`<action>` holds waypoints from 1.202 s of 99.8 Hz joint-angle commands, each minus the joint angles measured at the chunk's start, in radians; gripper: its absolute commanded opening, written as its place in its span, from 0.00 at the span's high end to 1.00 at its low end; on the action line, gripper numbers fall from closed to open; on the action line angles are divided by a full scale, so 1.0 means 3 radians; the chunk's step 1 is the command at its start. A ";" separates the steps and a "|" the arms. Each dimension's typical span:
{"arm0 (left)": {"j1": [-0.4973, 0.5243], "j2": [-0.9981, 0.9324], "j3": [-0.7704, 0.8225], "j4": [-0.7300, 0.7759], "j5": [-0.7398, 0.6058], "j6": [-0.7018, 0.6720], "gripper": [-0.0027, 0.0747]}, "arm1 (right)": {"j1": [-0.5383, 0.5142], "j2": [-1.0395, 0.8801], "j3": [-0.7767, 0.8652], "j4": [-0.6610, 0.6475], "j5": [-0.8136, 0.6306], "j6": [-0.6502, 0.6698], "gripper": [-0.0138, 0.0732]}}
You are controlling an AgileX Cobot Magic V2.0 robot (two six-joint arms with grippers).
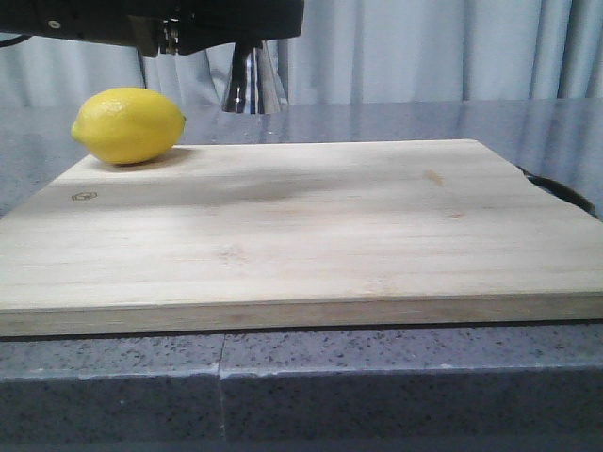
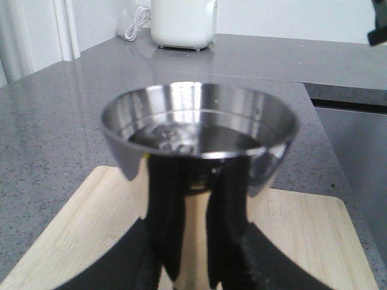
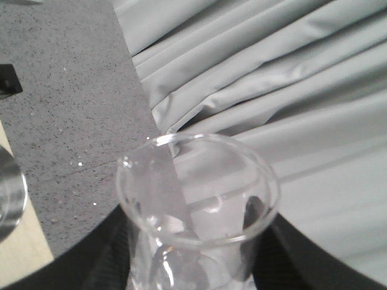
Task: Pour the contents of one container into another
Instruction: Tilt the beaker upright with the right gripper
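One lemon [image 1: 129, 124] on cutting board [image 1: 301, 235], curtain [image 1: 424, 52] behind

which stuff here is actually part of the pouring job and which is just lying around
Part of the job:
- steel jigger, gripped by the left gripper, some liquid in its top cup
- glass beaker, gripped by the right gripper

Just lying about:
- lemon on the far left of the board
- wooden cutting board
- white appliance and its cable at the back of the counter

Open cutting board [image 1: 311, 235], lone lemon [image 1: 128, 124] at far-left corner.
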 commanded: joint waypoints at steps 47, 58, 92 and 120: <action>-0.0026 -0.0166 -0.0100 -0.0297 0.0323 -0.0027 0.77 | -0.0912 -0.0857 0.0755 0.1018 -0.0376 0.1159 0.52; -0.0026 -0.0166 -0.0100 -0.0297 0.0323 -0.0027 0.77 | -0.1119 -0.1041 0.1128 0.1113 -0.0715 0.1346 0.52; -0.0026 -0.0166 -0.0100 -0.0297 0.0323 -0.0027 0.77 | -0.1574 -0.1152 0.2068 0.1222 -0.1763 0.1770 0.52; -0.0026 -0.0166 -0.0100 -0.0303 0.0323 -0.0027 0.77 | -0.1910 -0.0947 0.2493 0.1228 -0.2652 0.1770 0.52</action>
